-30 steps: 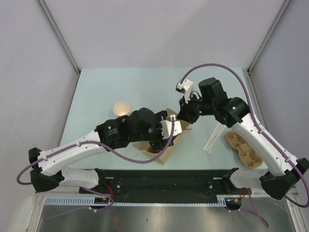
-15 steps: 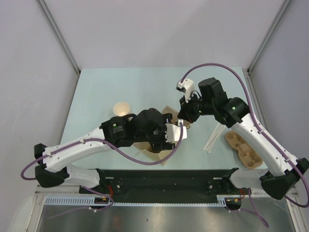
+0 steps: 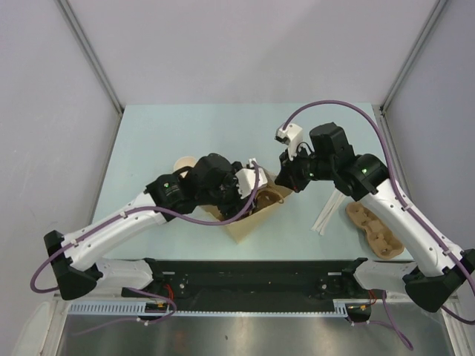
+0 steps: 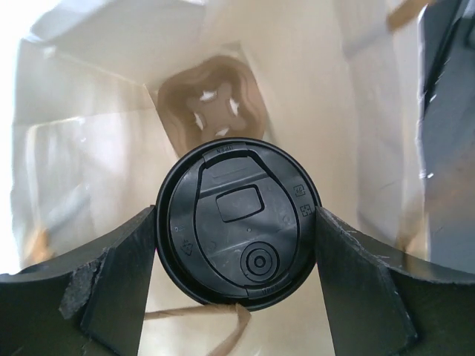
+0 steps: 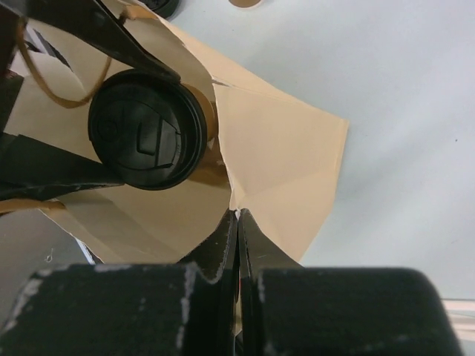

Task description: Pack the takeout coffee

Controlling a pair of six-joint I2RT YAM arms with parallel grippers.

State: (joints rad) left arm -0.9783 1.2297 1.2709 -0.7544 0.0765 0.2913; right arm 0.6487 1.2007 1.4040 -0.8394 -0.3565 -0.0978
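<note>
The takeout coffee cup with its black lid (image 4: 237,219) sits between my left gripper's (image 4: 237,245) fingers (image 4: 111,274), which press on both sides of the lid. It hangs inside the tan paper bag (image 3: 249,226), above a brown pulp tray (image 4: 211,111) at the bag's bottom. The right wrist view shows the same lid (image 5: 145,130) in the bag's mouth. My right gripper (image 5: 237,215) is shut on the bag's rim (image 5: 282,163) and holds it open. From above, my left gripper (image 3: 256,194) is over the bag and my right gripper (image 3: 291,182) is at its far right edge.
An open, lidless paper cup (image 3: 183,163) stands on the table left of the bag, partly behind my left arm. A second pulp tray (image 3: 375,228) lies at the right under my right arm, with white sticks (image 3: 326,211) beside it.
My left wrist has swung toward the far side over the bag with the cup still held. My right gripper has shifted slightly right, still pinching the bag's rim.
</note>
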